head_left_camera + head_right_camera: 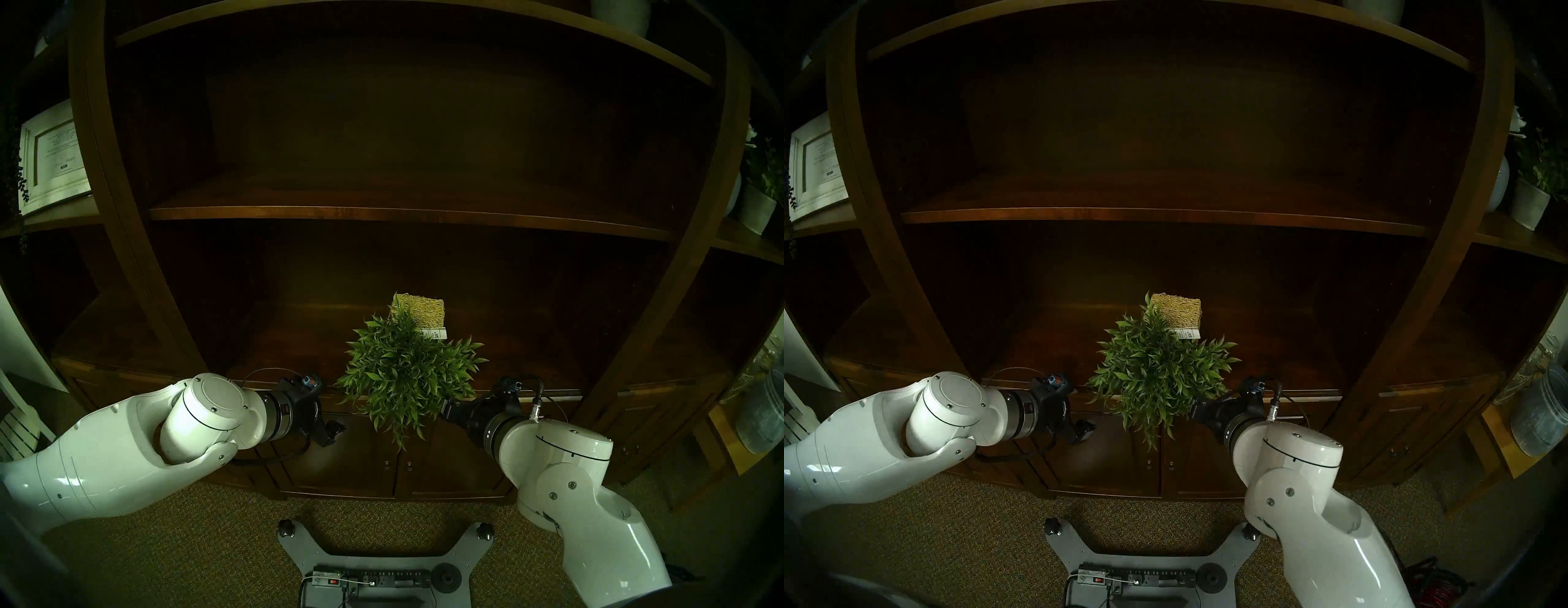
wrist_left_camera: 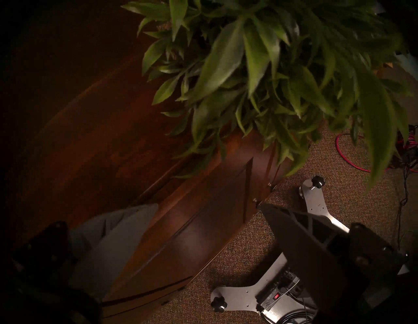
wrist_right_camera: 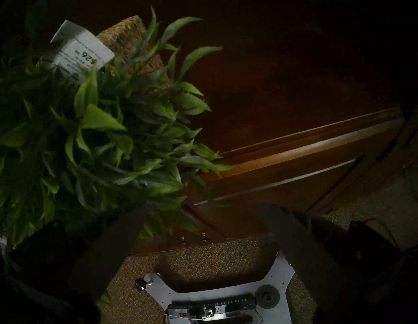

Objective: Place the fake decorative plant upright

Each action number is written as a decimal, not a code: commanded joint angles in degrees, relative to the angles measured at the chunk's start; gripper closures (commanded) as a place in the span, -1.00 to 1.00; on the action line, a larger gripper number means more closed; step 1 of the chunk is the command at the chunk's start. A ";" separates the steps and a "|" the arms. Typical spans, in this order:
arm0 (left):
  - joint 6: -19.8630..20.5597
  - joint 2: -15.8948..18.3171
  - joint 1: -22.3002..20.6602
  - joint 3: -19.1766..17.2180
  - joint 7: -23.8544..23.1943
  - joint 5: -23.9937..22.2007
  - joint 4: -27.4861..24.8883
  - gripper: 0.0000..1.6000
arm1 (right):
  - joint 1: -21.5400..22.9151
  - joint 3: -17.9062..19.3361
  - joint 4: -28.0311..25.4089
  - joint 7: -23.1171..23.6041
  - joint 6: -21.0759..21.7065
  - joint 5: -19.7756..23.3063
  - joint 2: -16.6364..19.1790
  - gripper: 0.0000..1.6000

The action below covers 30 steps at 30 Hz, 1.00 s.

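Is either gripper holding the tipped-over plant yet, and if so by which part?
Nothing is held. The left gripper and right gripper are open beside the fake plant.

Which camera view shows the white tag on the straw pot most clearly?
The right wrist view: the white tag is large there, its print partly legible. Both head views show it tiny below the straw pot. The left wrist view shows only leaves.
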 commanded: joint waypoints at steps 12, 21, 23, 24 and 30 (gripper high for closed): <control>2.01 -8.39 -6.79 2.10 -0.53 5.47 4.12 -1.00 | 4.84 -0.61 -2.80 0.76 2.98 3.22 -1.90 -1.00; 2.86 -11.24 -8.17 2.84 -0.54 6.13 5.56 -1.00 | 6.51 2.17 -1.29 4.87 5.99 10.99 -2.91 -1.00; 3.04 -11.64 -8.44 2.84 -0.64 6.08 5.81 -1.00 | 6.93 3.05 -0.82 5.97 6.84 13.22 -3.05 -1.00; 3.04 -11.64 -8.44 2.84 -0.64 6.08 5.81 -1.00 | 6.93 3.05 -0.82 5.97 6.84 13.22 -3.05 -1.00; 3.54 -12.61 -9.03 2.74 -1.19 5.68 6.49 -1.00 | 8.98 4.82 1.82 7.93 8.59 17.50 -3.44 -1.00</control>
